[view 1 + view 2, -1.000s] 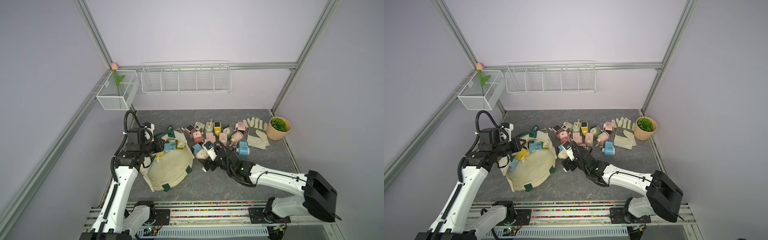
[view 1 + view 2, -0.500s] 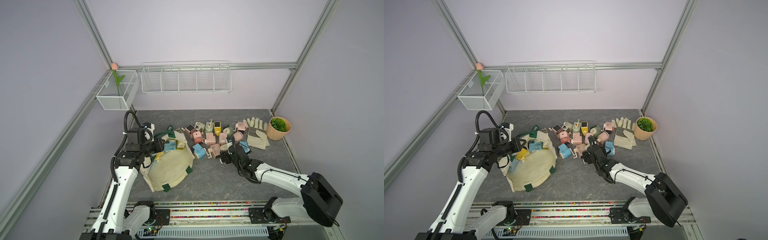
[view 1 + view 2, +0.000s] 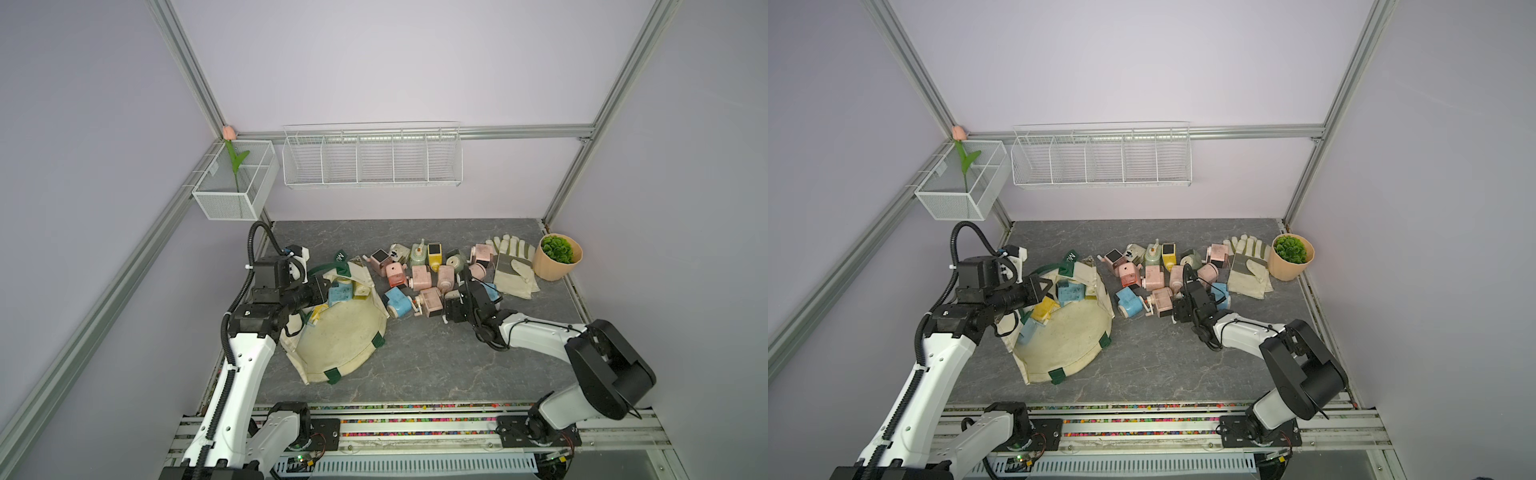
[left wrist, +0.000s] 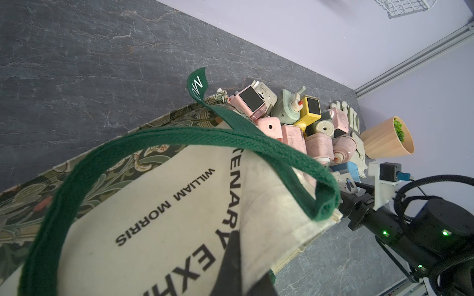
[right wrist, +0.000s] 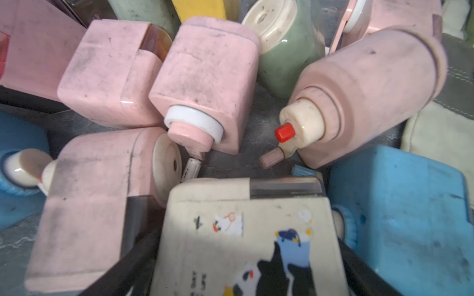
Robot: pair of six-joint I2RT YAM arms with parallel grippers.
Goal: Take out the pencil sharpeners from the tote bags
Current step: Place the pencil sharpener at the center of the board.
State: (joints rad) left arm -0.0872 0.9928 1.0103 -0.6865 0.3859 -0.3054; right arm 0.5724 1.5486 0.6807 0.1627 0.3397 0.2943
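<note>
Right gripper (image 5: 246,261), gripping cream sharpener (image 5: 246,217), reached pile (image 3: 428,270) — left gripper (image 3: 1045,287) pinches "WILLIAM MORRIS" tote (image 4: 128,205).

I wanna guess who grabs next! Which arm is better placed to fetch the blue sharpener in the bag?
Right, probably. The left claw is shut on the rim of the tote bag, holding it open. The right claw only needs to release its cream sharpener among the pile, then reach over.
</note>
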